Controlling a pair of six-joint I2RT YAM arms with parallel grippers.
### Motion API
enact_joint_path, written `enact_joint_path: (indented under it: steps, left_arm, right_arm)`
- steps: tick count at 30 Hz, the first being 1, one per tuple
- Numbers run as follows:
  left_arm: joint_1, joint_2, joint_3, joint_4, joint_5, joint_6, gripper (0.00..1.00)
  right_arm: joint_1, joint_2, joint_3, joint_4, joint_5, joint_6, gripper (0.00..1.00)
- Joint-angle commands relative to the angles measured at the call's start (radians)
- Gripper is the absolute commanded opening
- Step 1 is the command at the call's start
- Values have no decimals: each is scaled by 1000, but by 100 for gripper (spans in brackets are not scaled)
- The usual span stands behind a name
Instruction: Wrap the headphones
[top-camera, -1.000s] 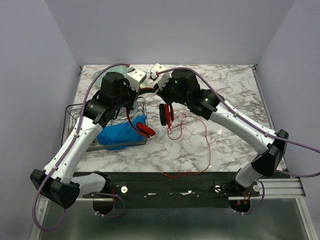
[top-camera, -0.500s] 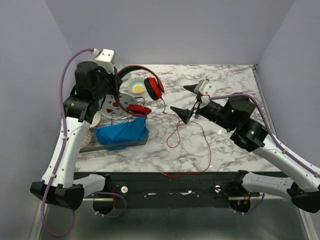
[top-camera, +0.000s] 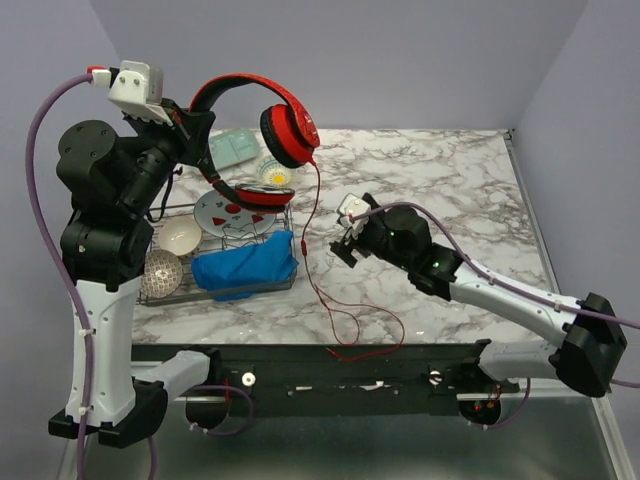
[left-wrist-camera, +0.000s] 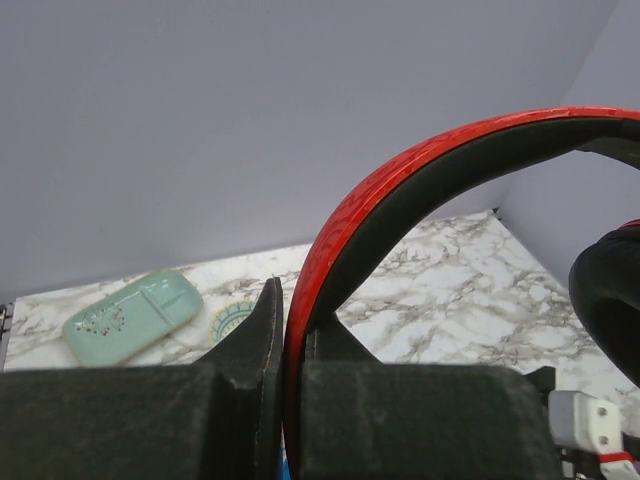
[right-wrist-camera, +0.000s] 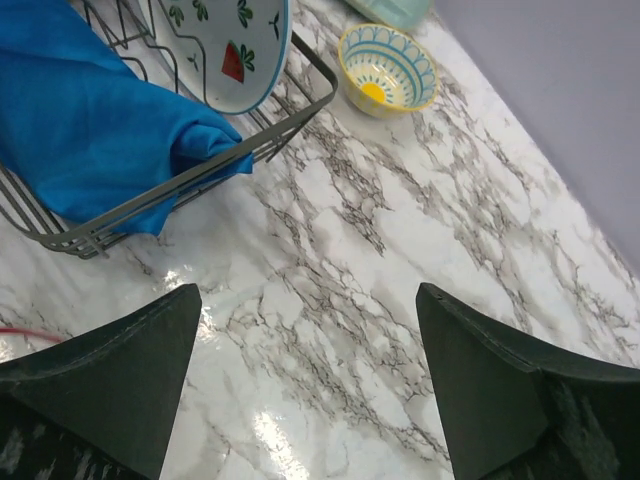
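Veined marble table (top-camera: 450, 170), lilac walls (top-camera: 380, 60) — headphones (top-camera: 290, 135) aloft.

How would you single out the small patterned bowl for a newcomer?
Start at the wire rack on the left of the marble table. Just past its far right corner, the bowl stands on bare marble. Only it has a yellow centre ringed by blue arches.
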Motion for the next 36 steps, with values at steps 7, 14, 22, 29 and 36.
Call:
enact_joint_path:
  steps: [7,14,22,29,36]
  left_arm:
    - [8,-1,31,-1,28,-65,0]
    - [11,28,74,2,7,-53,0]
    - [14,89,157,-4,-1,-54,0]
    - [14,106,157,-2,19,-80,0]
    - [14,106,148,2,18,-86,0]
  right_arm:
    - [-21,105,4,117,-60,67,89]
    - [-21,-50,-110,31,-133,56,88]
    - [-21,-145,-108,-141,-112,225,85]
    - [-21,-227,-67,-141,-20,239,82]
    - [41,-227,-99,110,-164,320,83]
